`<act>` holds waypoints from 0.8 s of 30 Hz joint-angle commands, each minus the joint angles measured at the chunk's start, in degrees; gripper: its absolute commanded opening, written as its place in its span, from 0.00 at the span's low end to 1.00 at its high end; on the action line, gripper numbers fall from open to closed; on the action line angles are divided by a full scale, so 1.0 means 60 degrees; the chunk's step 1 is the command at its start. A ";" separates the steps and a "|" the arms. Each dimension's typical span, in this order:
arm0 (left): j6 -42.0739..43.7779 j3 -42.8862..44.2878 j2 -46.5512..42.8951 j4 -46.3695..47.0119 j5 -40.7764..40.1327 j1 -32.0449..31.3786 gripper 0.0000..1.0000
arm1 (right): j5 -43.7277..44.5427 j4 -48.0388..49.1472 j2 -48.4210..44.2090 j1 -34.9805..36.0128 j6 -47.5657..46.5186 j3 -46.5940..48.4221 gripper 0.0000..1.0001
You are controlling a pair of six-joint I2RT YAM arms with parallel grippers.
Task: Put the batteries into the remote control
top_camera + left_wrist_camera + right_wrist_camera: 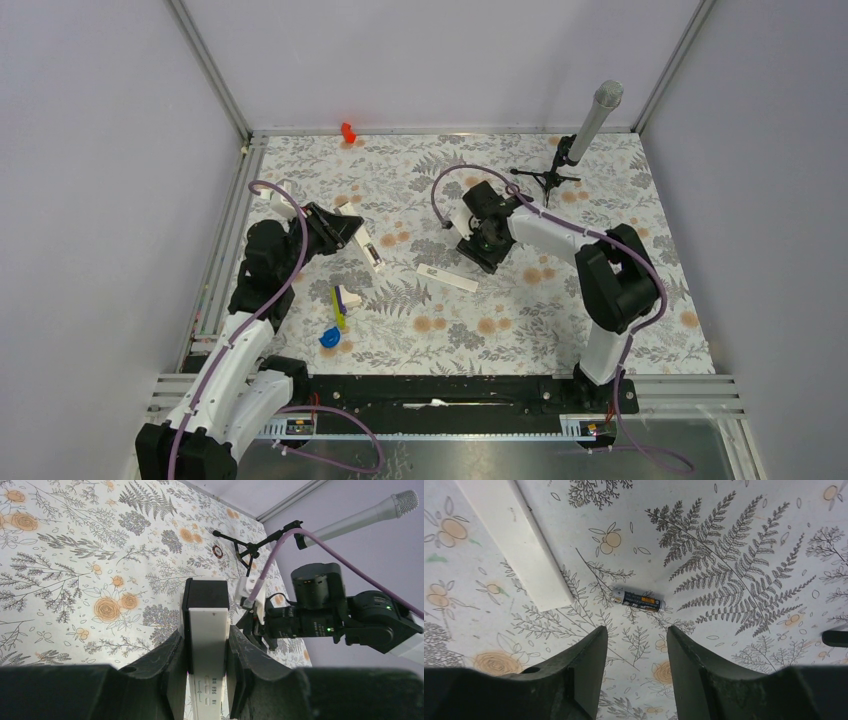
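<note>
My left gripper (354, 235) is shut on the remote control (371, 256), a slim white bar with a dark end, held high over the mat at mid-left. In the left wrist view the remote (207, 630) sits clamped between both fingers (165, 665), its dark end pointing away and its grey marks near the camera. My right gripper (478, 254) points down at the mat centre. In the right wrist view it (636, 630) is open and empty. One dark battery (638, 600) lies on the mat just beyond its fingertips. The second battery is not visible.
A flat white strip (447, 277) lies on the mat between the arms and also shows in the right wrist view (514, 545). A yellow-white-blue toy cluster (337, 315) lies front left. A microphone on a tripod (590, 125) stands back right, a small red object (347, 131) at the back edge.
</note>
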 commanded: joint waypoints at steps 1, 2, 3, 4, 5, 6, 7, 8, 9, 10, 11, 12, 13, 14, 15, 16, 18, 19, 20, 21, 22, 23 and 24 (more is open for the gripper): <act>-0.0163 0.0088 -0.0035 0.0568 0.0238 0.0062 0.00 | 0.0507 -0.0429 0.0526 0.0042 -0.0705 0.0561 0.54; -0.0175 0.0089 -0.0016 0.0572 0.0226 0.0062 0.00 | 0.0625 -0.0397 0.0603 0.0028 -0.0729 0.0617 0.54; -0.0198 0.0078 -0.0015 0.0580 0.0225 0.0064 0.00 | 0.0659 -0.0334 0.0678 0.0032 -0.0734 0.0677 0.53; -0.0214 0.0075 -0.0001 0.0587 0.0221 0.0062 0.00 | 0.0610 -0.0325 0.0748 0.0031 -0.0733 0.0736 0.52; -0.0221 0.0075 0.0008 0.0608 0.0224 0.0062 0.00 | 0.0553 -0.0323 0.0825 0.0049 -0.0764 0.0771 0.52; -0.0247 0.0075 0.0015 0.0605 0.0215 0.0062 0.00 | 0.0562 -0.0253 0.0900 0.0059 -0.0779 0.0784 0.52; -0.0262 0.0086 0.0027 0.0617 0.0203 0.0062 0.00 | 0.0582 -0.0162 0.0939 0.0071 -0.0792 0.0771 0.51; -0.0266 0.0089 0.0030 0.0617 0.0202 0.0071 0.00 | 0.0580 -0.0091 0.0988 0.0081 -0.0813 0.0768 0.51; -0.0266 0.0089 0.0031 0.0632 0.0209 0.0063 0.00 | 0.0624 -0.0030 0.1027 0.0083 -0.0833 0.0756 0.51; -0.0266 0.0099 0.0031 0.0628 0.0210 0.0075 0.00 | 0.0677 0.0023 0.1059 0.0092 -0.0859 0.0760 0.51; -0.0266 0.0102 0.0034 0.0618 0.0208 0.0077 0.00 | 0.0699 0.0053 0.1102 0.0089 -0.0878 0.0774 0.51; -0.0277 0.0104 0.0038 0.0626 0.0210 0.0077 0.00 | 0.0699 0.0070 0.1158 0.0096 -0.0909 0.0790 0.50; -0.0281 0.0115 0.0044 0.0631 0.0203 0.0077 0.00 | 0.0687 0.0096 0.1206 0.0097 -0.0927 0.0809 0.50; -0.0288 0.0118 0.0065 0.0641 0.0205 0.0077 0.00 | 0.0656 0.0094 0.1256 0.0094 -0.0946 0.0835 0.50; -0.0295 0.0130 0.0081 0.0642 0.0213 0.0077 0.00 | 0.0613 0.0084 0.1313 0.0097 -0.0948 0.0847 0.50; -0.0296 0.0138 0.0070 0.0633 0.0221 0.0077 0.00 | 0.0562 0.0090 0.1350 0.0097 -0.0945 0.0861 0.50; -0.0298 0.0161 0.0081 0.0632 0.0235 0.0078 0.00 | 0.0406 0.0069 0.1435 0.0094 -0.0937 0.0865 0.49; -0.0296 0.0170 0.0075 0.0619 0.0231 0.0077 0.00 | 0.0320 0.0055 0.1462 0.0093 -0.0934 0.0869 0.48; -0.0294 0.0176 0.0082 0.0626 0.0235 0.0077 0.00 | 0.0269 0.0026 0.1476 0.0097 -0.0941 0.0859 0.47; -0.0303 0.0177 0.0092 0.0618 0.0235 0.0088 0.00 | 0.0265 0.0041 0.1483 0.0096 -0.0953 0.0839 0.45; -0.0306 0.0174 0.0090 0.0626 0.0252 0.0091 0.00 | 0.0264 0.0046 0.1503 0.0097 -0.0914 0.0851 0.43; -0.0308 0.0190 0.0106 0.0618 0.0266 0.0091 0.00 | 0.0264 0.0032 0.1523 0.0097 -0.0878 0.0875 0.40; -0.0310 0.0181 0.0108 0.0619 0.0263 0.0092 0.00 | 0.0279 0.0011 0.1552 0.0097 -0.0833 0.0902 0.36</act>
